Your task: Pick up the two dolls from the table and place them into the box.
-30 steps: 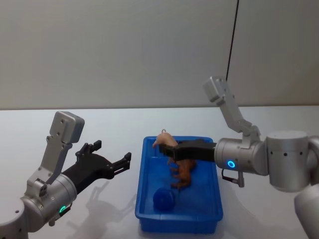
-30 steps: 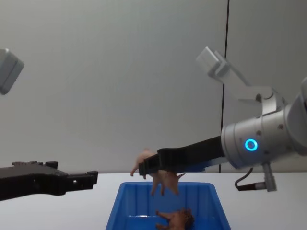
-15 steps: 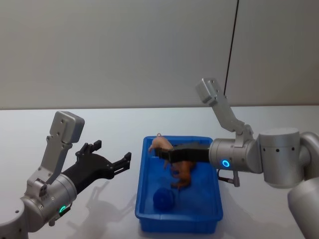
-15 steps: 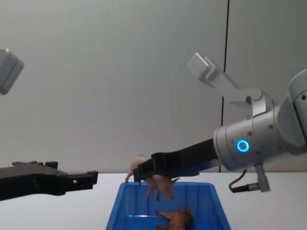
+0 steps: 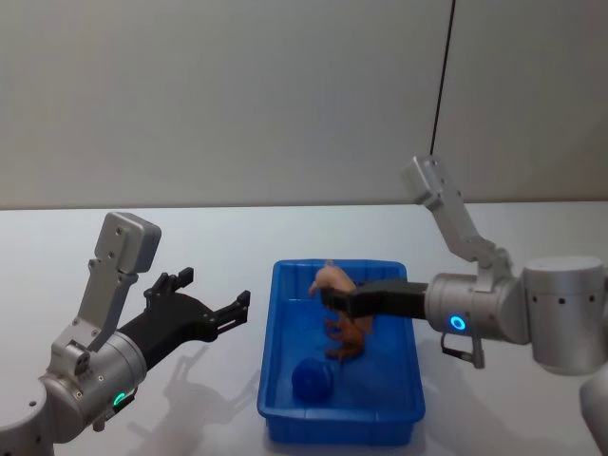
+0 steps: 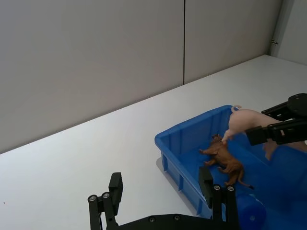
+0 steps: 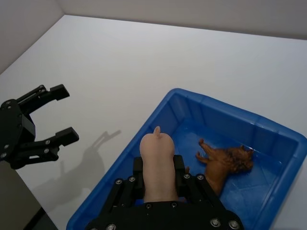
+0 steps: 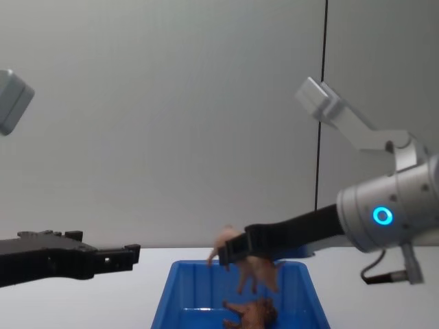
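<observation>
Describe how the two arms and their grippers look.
Both arms are silver-grey cylinders with a boxy grey block. The left gripper is matte black with slim fingers and a green light ring; the right gripper is black too, with a blue light ring and a dark cable loop.

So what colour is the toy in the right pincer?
Pale pink; the toy shows best in the right wrist view.

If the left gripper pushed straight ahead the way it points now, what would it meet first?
Probably the box's near side wall: the left gripper, open, hangs beside it and aims toward it, though its height against the rim is unclear.
</observation>
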`<state>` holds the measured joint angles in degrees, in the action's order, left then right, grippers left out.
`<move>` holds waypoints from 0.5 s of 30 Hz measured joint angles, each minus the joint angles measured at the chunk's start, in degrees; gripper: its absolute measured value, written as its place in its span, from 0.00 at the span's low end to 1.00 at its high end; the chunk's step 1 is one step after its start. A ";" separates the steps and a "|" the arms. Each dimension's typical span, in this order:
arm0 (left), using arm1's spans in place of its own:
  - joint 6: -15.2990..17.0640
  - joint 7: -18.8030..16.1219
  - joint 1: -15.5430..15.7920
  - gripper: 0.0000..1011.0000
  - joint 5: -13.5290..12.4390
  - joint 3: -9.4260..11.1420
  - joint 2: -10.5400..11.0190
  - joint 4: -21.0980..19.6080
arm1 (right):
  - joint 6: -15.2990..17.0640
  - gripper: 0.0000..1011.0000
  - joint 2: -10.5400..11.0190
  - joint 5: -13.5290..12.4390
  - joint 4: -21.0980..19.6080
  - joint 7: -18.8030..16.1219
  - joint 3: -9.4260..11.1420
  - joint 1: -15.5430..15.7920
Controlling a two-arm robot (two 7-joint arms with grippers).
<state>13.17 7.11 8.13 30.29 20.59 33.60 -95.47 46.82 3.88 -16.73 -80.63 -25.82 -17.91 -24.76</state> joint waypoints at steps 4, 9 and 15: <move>0.00 0.00 0.00 0.99 0.00 0.00 0.00 0.00 | 0.88 0.35 0.72 -0.32 -1.19 0.35 0.27 0.92; 0.00 0.00 0.00 0.99 0.00 0.00 0.00 0.00 | 1.60 0.48 1.30 -0.57 -2.16 0.62 0.48 1.66; 0.00 0.00 0.00 0.99 0.00 0.00 0.00 0.00 | 2.27 0.68 1.85 -0.79 -3.10 0.89 0.69 2.38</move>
<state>13.17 7.11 8.13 30.29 20.59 33.60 -95.47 49.10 5.73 -17.53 -83.72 -24.93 -17.22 -22.38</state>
